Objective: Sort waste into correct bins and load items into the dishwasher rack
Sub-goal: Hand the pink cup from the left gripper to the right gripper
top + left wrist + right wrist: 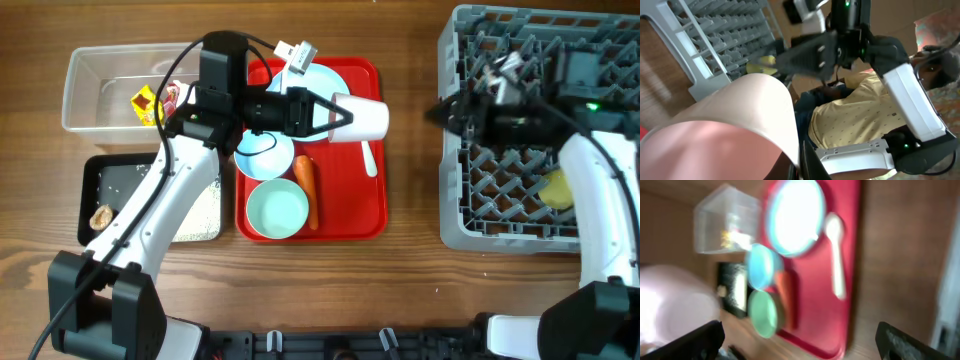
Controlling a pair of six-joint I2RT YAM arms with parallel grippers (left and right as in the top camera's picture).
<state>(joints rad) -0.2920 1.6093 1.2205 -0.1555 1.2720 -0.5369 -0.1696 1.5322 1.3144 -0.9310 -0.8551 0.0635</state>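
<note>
Left jaws clamp the pale pink cup (365, 118) above the red tray (375, 200); right jaws gape at the grey rack (452, 235), yellow cup (557, 190) inside. Wrappers (150, 102) lie in the clear tub (85, 70).

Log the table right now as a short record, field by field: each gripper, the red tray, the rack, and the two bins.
left gripper: shut on the pink cup, held on its side over the red tray
right gripper: open, empty, over the rack
red tray: plate, bowl, second bowl, carrot, spoon
rack: yellow cup
clear tub: snack wrappers
black tray: rice, brown lump
</note>
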